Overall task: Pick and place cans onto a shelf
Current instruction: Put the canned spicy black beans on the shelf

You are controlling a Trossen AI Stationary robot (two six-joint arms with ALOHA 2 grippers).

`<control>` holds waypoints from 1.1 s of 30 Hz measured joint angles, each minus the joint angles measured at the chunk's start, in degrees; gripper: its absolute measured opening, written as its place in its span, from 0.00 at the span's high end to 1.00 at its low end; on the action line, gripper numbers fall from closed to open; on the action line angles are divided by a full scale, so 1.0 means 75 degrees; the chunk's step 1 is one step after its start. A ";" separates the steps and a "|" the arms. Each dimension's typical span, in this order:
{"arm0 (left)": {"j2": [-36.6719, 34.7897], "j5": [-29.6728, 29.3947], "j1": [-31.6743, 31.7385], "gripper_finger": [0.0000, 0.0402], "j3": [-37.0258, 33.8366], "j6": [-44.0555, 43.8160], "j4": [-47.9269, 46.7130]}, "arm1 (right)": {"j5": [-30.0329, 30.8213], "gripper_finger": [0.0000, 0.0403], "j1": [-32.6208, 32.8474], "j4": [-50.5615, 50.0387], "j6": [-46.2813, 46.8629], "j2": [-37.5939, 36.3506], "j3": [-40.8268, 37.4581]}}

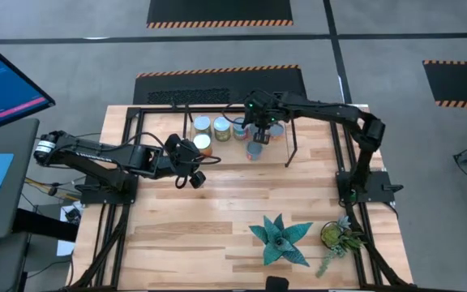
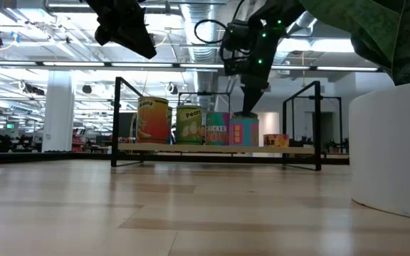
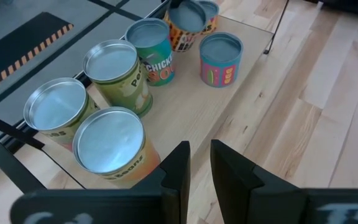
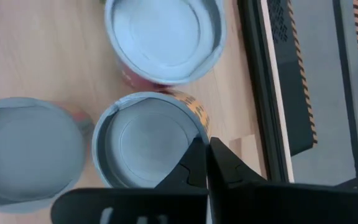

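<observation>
I take the shelf (image 1: 294, 139) as my landmark: a low black-rod rack with a light wooden board, standing at the far edge of the table (image 1: 217, 235). All seven cans sit on that board. From my left wrist camera I count them: an orange can (image 3: 110, 149) nearest the board's front edge, another tin (image 3: 56, 112) just behind it, a green can (image 3: 114, 71), a bluish can (image 3: 153, 43) touching the green one, a pink-and-blue can (image 3: 220, 57) standing apart toward the front edge, and two more cans (image 3: 188, 22) at the back.

My left gripper (image 3: 194, 168) hangs above the table just in front of the shelf's left end, beside the orange can. Its fingers are parted by only a narrow gap and hold nothing.

My right gripper (image 4: 205, 163) is over the middle of the shelf, pointing down at the rim of a can (image 4: 145, 143). Its fingers are pressed fully together, tips at that rim. They grip it.

Two potted plants (image 1: 280, 239) stand on the table well in front of the shelf.
</observation>
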 joint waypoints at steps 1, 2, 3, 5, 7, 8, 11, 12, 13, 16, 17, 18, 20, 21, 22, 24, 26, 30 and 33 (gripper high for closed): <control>0.0000 0.0001 0.0000 0.87 0.0000 0.0003 -0.0003 | 0.0007 0.99 -0.0032 -0.0019 0.0000 0.0049 0.0028; 0.0000 0.0000 0.0000 0.87 0.0000 0.0001 -0.0003 | -0.0002 0.99 -0.0041 -0.0015 0.0000 0.0076 0.0032; 0.0000 0.0000 0.0000 0.87 0.0000 0.0003 0.0000 | -0.0009 0.99 -0.0076 -0.0058 0.0000 0.0082 0.0029; 0.0000 0.0000 -0.0003 0.87 0.0000 0.0000 -0.0003 | -0.0010 0.99 -0.0116 -0.0172 0.0000 0.0076 0.0033; 0.0000 0.0000 -0.0001 0.87 0.0000 0.0001 -0.0002 | -0.0016 0.99 -0.0164 -0.0313 0.0000 0.0074 0.0041; 0.0000 0.0000 0.0000 0.87 0.0000 0.0002 -0.0003 | -0.0026 0.99 -0.0192 -0.0376 0.0000 0.0074 0.0041; 0.0000 0.0000 0.0000 0.87 0.0000 0.0003 -0.0003 | -0.0073 0.99 -0.0302 -0.0375 0.0000 0.0074 0.0041; 0.0000 0.0000 0.0000 0.87 0.0000 0.0008 -0.0003 | -0.0140 0.99 -0.0342 -0.0380 0.0000 0.0074 0.0041; 0.0000 0.0001 -0.0001 0.87 0.0000 0.0011 -0.0003 | -0.0242 0.99 -0.0371 -0.0376 0.0001 0.0074 0.0041; 0.0000 0.0001 0.0000 0.87 0.0000 0.0012 -0.0003 | -0.0493 0.98 -0.0433 -0.0353 0.0003 0.0074 0.0041; 0.0000 0.0002 0.0000 0.87 0.0000 0.0013 -0.0003 | -0.0532 0.97 -0.0433 -0.0336 0.0003 0.0074 0.0041; 0.0000 0.0003 -0.0001 0.87 0.0000 0.0017 -0.0003 | -0.0574 0.97 -0.0430 -0.0330 0.0003 0.0074 0.0040; 0.0000 0.0002 -0.0003 0.87 0.0000 0.0017 -0.0003 | -0.0672 0.98 -0.0430 -0.0342 0.0005 0.0074 0.0038; 0.0000 0.0003 -0.0003 0.87 0.0000 0.0020 -0.0003 | -0.0737 0.98 -0.0430 -0.0344 0.0004 0.0074 0.0038; 0.0000 0.0003 -0.0003 0.87 0.0000 0.0020 -0.0003 | -0.0831 0.98 -0.0430 -0.0341 0.0003 0.0074 0.0038; 0.0000 0.0003 0.0000 0.87 0.0000 0.0020 -0.0003 | -0.0885 0.97 -0.0422 -0.0327 0.0006 0.0074 0.0038; 0.0000 0.0003 0.0000 0.87 0.0000 0.0022 -0.0003 | -0.0891 0.95 -0.0413 -0.0327 0.0005 0.0074 0.0038; 0.0000 0.0005 -0.0001 0.87 0.0000 -0.0007 -0.0003 | -0.0882 0.88 -0.0414 -0.0330 0.0139 0.0074 0.0035; 0.0000 0.0006 0.0000 0.87 0.0000 -0.0084 -0.0003 | -0.0879 0.85 -0.0415 -0.0330 0.0143 0.0074 0.0035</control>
